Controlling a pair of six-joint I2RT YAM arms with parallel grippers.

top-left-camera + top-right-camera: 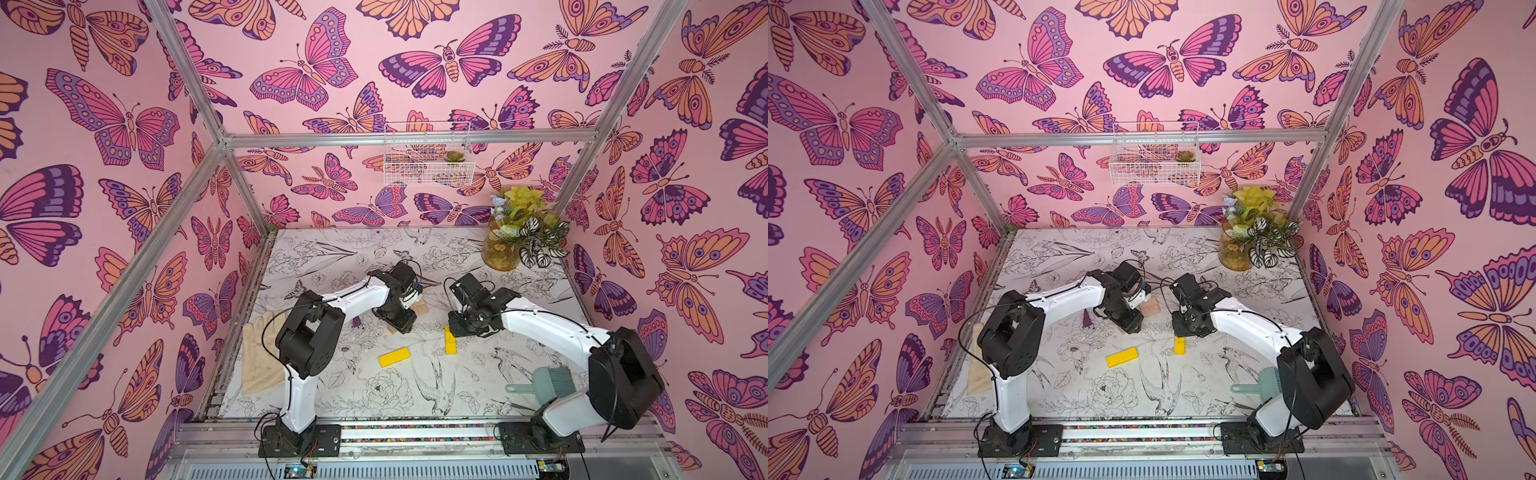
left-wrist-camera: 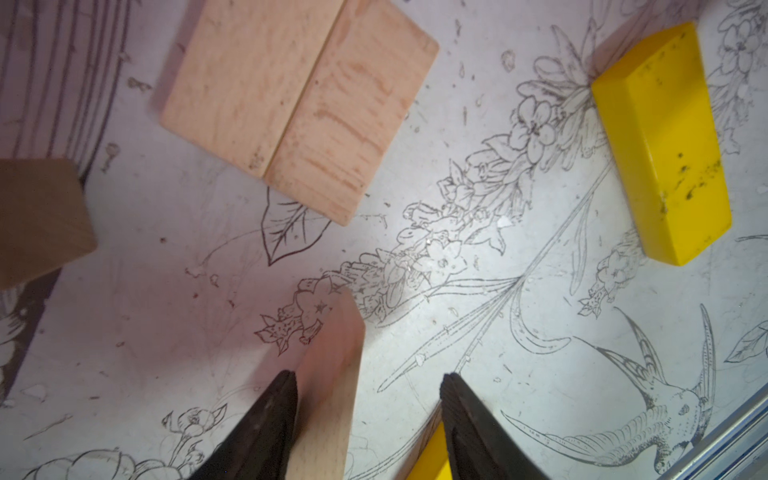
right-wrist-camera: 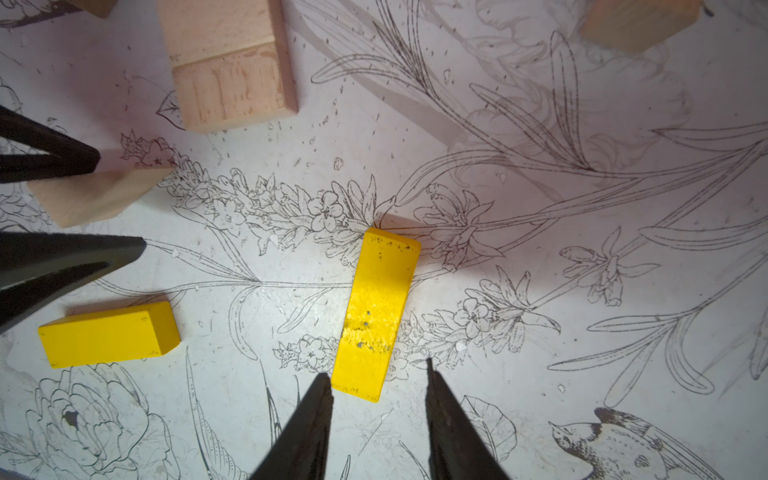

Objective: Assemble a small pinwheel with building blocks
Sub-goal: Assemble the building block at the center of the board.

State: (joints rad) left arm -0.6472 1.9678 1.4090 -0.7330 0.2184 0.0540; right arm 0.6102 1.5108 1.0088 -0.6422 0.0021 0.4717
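Note:
The building blocks lie loose on the table, and no pinwheel figure is in view. Two tan rectangular blocks (image 2: 299, 108) sit side by side as a square. My left gripper (image 2: 369, 376) is open. A tan wedge (image 2: 332, 374) rests against one of its fingers, with a gap to the other. My right gripper (image 3: 377, 370) is open just short of the end of a yellow bar (image 3: 376, 311). A second yellow bar (image 3: 110, 334) lies to the side. In both top views a purple wedge (image 1: 356, 322) (image 1: 1087, 319) stands by the left arm.
A beige glove (image 1: 259, 357) lies at the table's left edge. A teal brush (image 1: 544, 384) lies beside the right arm's base. A potted plant (image 1: 523, 232) stands in the far right corner. A wire basket (image 1: 428, 153) hangs on the back wall. Another tan block (image 2: 37, 220) lies near the square.

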